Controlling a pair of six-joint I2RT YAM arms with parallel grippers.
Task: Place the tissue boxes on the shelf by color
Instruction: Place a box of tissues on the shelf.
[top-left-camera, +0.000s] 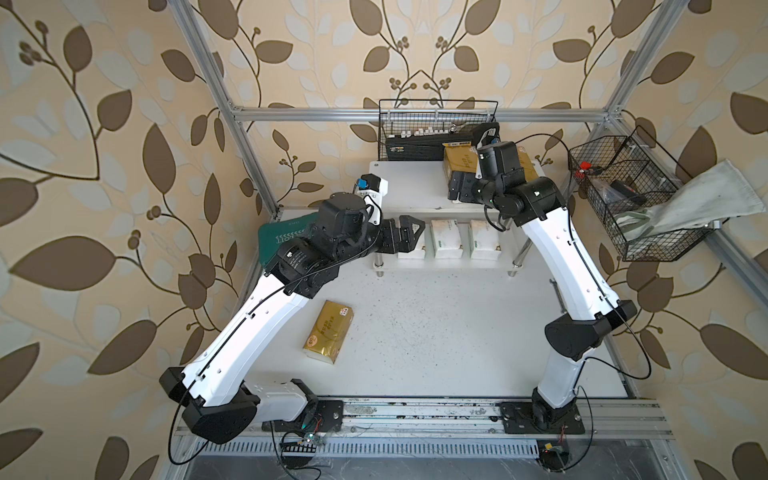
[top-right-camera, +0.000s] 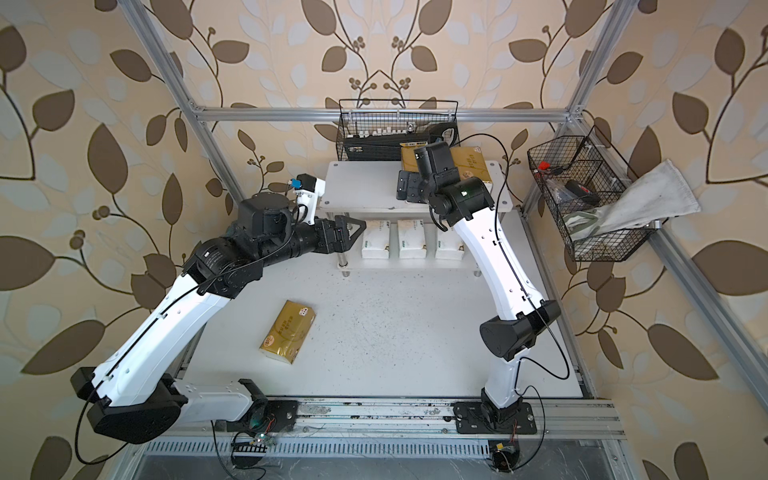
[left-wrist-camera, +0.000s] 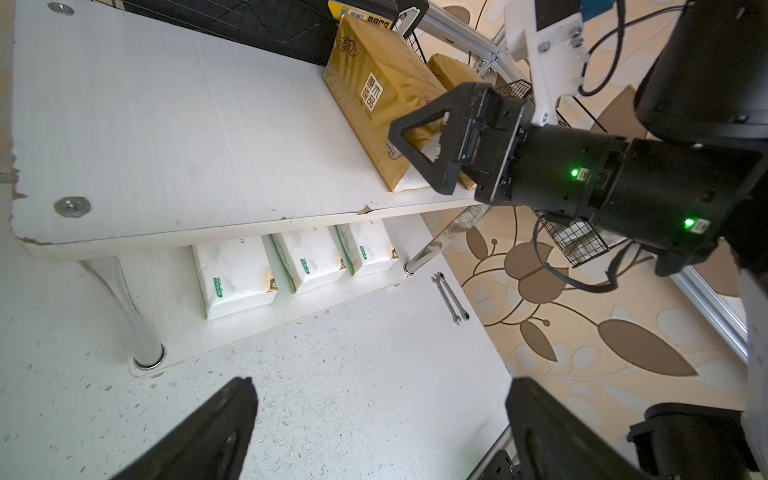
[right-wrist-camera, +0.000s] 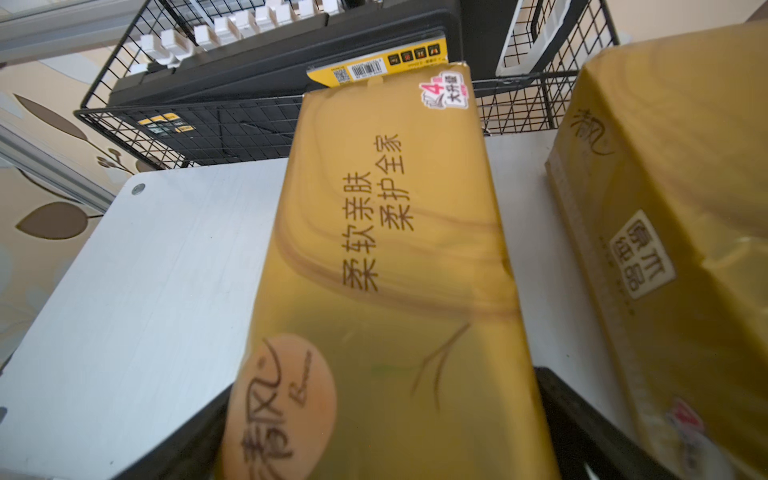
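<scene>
Upper centre, shelf (top-left-camera: 411, 183) top tier: two gold packs (top-right-camera: 471, 164); right gripper (right-wrist-camera: 382, 399) spread wide astride one, release judged done.
Lower tier: three white packs (top-left-camera: 446, 239).
Table (top-left-camera: 436, 332), lower left: last gold pack (top-left-camera: 328, 332).
Next: left gripper (left-wrist-camera: 380, 386), open and empty, should fetch it.

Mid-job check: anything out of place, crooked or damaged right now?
One gold tissue pack lies diagonally on the table, off the shelf. The shelf's top board is chipped along its front edge. Two small wrenches sit on the table beside a shelf leg.
</scene>
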